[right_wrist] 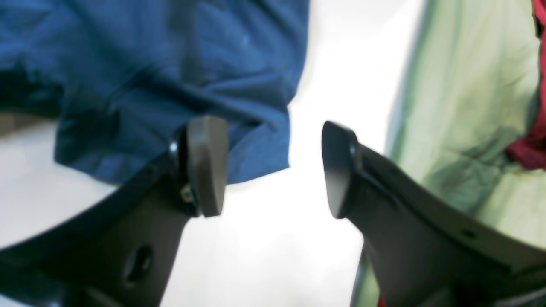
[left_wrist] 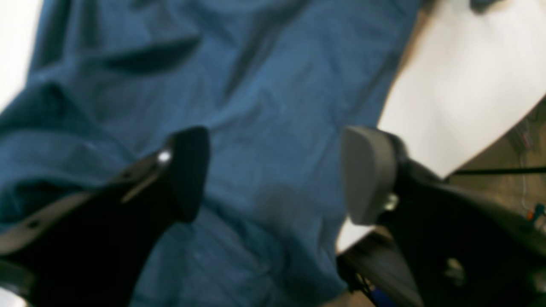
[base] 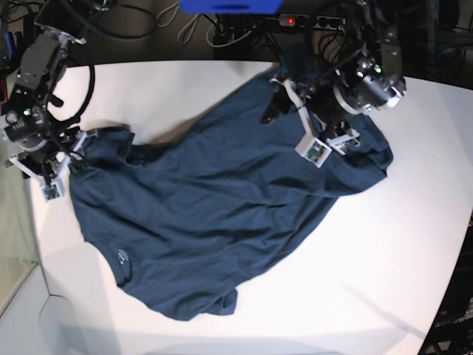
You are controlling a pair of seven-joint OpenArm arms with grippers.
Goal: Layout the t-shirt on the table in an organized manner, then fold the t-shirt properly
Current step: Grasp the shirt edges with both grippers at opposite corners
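cables (base: 185,22) crowd the table's (base: 414,244) far edge, seemingly clear of the t-shirt (base: 214,207).

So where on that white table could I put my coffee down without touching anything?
Bare table lies right of the t-shirt, plus a strip along the near edge and a patch behind it at upper left. It is crowded around the left hand and the right hand.

The white bench (base: 185,85) in front of me was broad, with a curved edge. The navy t-shirt (base: 214,214) lay spread and wrinkled across its middle, slanting from the far right toward the near left, collar nearest me.
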